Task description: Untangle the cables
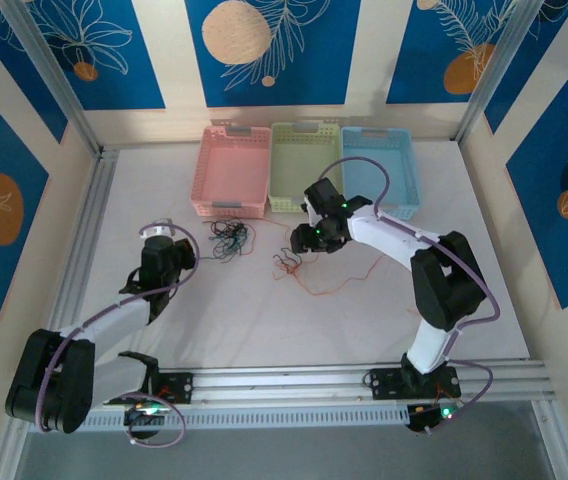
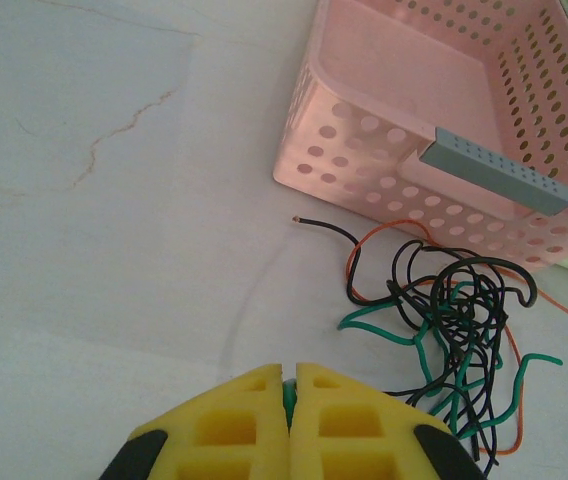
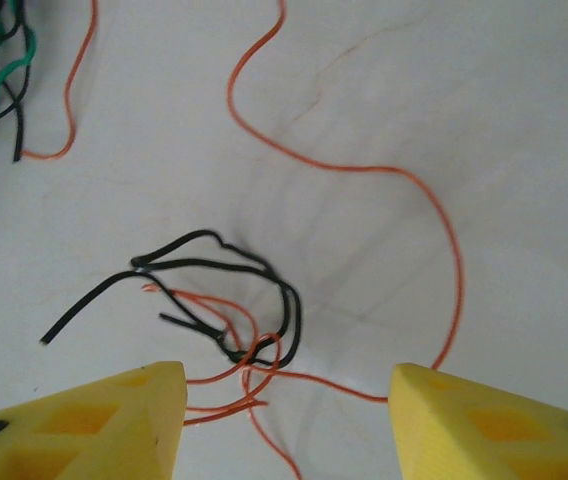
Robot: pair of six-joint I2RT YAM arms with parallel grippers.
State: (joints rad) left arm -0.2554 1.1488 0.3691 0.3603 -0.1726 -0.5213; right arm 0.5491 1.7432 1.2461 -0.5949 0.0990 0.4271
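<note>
Jaws of right gripper (image 3: 286, 390) spread above black-orange knot (image 3: 249, 348), left gripper (image 2: 290, 385) pressed together: pinch black cable (image 3: 204, 238) alone, lift slowly.

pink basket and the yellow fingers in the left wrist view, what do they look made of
The pink basket looks like moulded plastic, smooth with a slight sheen, walls punched with round holes. The left gripper's fingers are matte yellow, probably plastic or rubbery foam, with cut-out pockets; cannot tell which.
</note>
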